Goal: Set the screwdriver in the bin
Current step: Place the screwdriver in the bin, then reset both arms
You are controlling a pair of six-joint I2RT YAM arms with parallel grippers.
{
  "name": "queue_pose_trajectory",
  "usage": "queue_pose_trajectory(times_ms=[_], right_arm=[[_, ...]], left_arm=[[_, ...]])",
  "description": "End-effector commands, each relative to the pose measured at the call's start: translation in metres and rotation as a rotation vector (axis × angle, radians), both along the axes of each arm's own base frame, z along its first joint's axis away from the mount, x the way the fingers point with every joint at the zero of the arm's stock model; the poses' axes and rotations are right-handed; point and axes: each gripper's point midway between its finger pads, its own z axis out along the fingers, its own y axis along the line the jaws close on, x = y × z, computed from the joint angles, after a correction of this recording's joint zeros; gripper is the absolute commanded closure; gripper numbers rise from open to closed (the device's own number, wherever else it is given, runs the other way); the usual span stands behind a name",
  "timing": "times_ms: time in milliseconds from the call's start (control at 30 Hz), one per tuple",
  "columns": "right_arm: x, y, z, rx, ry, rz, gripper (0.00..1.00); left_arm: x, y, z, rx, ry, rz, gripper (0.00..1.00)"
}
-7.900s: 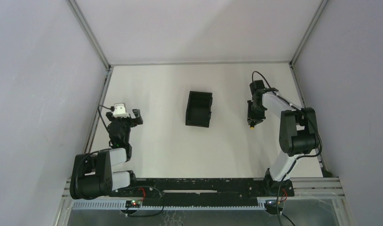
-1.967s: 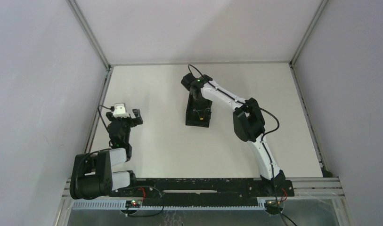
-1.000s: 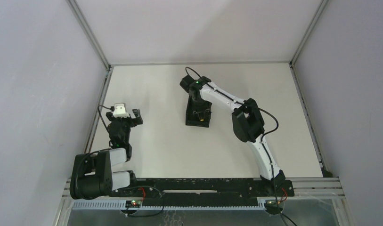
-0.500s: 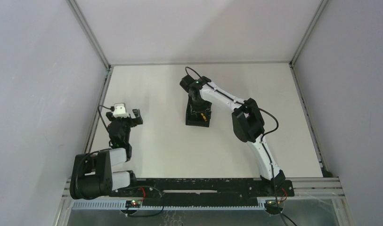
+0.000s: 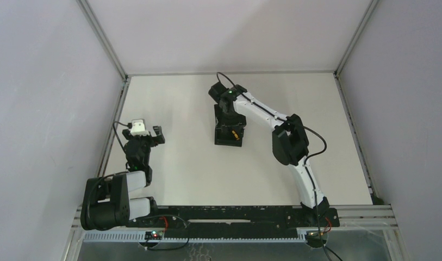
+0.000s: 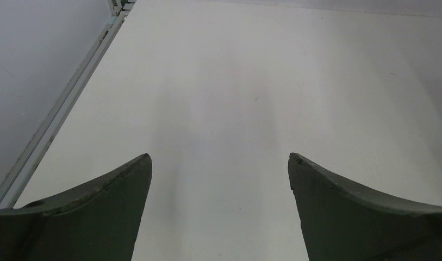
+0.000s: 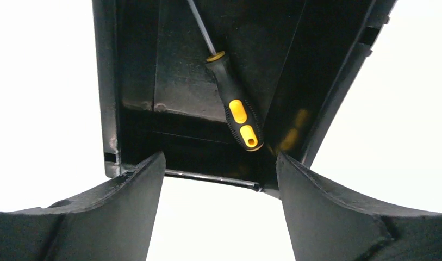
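The black bin (image 5: 228, 143) stands mid-table, open side up. Inside it, the screwdriver (image 7: 239, 117) lies loose on the floor against the right wall, yellow-and-black handle toward the camera and thin shaft pointing away; from above it shows as a yellow spot (image 5: 236, 134). My right gripper (image 7: 220, 163) hangs open just above the bin, touching nothing. In the top view the right gripper (image 5: 229, 122) covers the bin's far half. At the table's left, far from the bin, my left gripper (image 6: 219, 163) is open and empty over bare table (image 5: 148, 137).
A metal frame rail (image 6: 61, 109) runs along the table's left edge, close beside the left gripper. Grey walls enclose the table on three sides. The right arm's forearm (image 5: 262, 114) stretches diagonally over the table's right half.
My right gripper has opened and let go of the screwdriver, which has dropped onto the bin's floor. The wrist has lifted slightly. The left arm has not moved.
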Motion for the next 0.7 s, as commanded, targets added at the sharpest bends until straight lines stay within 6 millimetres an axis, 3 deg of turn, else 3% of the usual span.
queue_pose_trajectory(times_ms=[0, 67, 167, 433, 667], right_arm=[[0.008, 0.006, 0.052, 0.100, -0.086, -0.059, 0.14], [0.008, 0.006, 0.055, 0.113, -0.085, -0.067, 0.06], [0.008, 0.007, 0.059, 0.126, -0.086, -0.074, 0.02], [0.011, 0.006, 0.086, 0.156, -0.127, -0.063, 0.00], [0.015, -0.011, 0.120, 0.146, -0.201, -0.053, 0.00]], left_arm=[[0.006, 0.000, 0.024, 0.025, -0.086, -0.004, 0.00], [0.006, 0.000, 0.024, 0.024, -0.086, -0.004, 0.00], [0.006, 0.000, 0.024, 0.024, -0.086, -0.004, 0.00], [0.006, 0.000, 0.024, 0.025, -0.086, -0.004, 0.00], [0.006, 0.000, 0.024, 0.024, -0.085, -0.005, 0.00]])
